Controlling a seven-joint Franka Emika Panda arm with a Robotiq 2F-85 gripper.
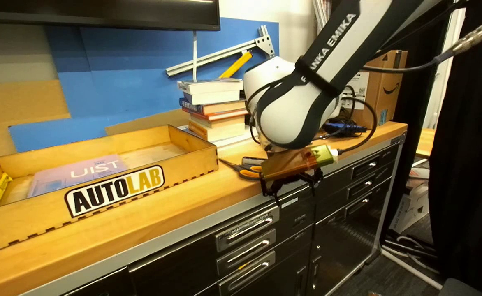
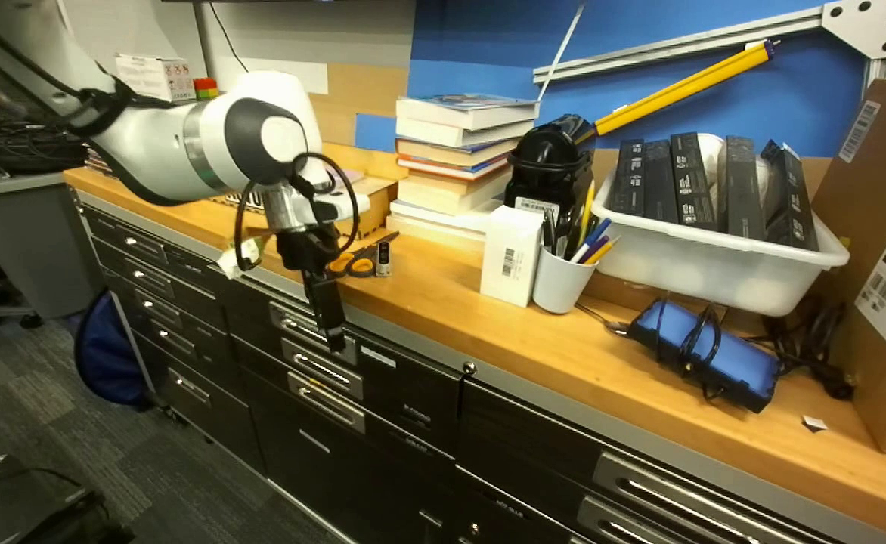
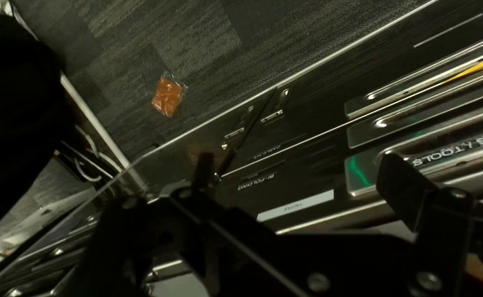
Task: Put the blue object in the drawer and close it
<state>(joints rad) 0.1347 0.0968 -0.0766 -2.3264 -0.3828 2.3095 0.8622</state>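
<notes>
The blue object is hidden or out of view; I see no small light-blue piece. The drawer, taken as the dark top-row one nearest my gripper, has a silvery bar handle in both exterior views [image 1: 247, 230] [image 2: 312, 332]. Its front also shows in the wrist view [image 3: 361, 175]. It looks shut. My gripper [image 1: 293, 193] hangs just in front of the counter edge, by this drawer's front; it also shows in an exterior view [image 2: 333, 340]. In the wrist view the gripper [image 3: 303, 177] has its fingers wide apart with nothing between them.
On the wooden counter [image 1: 142, 238] are a wooden tray [image 1: 195, 154], a stack of books [image 1: 218, 109], orange-handled scissors [image 1: 247, 170], a pen cup [image 2: 560, 283], a white bin [image 2: 715, 257] and a cable-wrapped device [image 2: 704, 351]. An orange packet [image 3: 168, 97] lies on the floor.
</notes>
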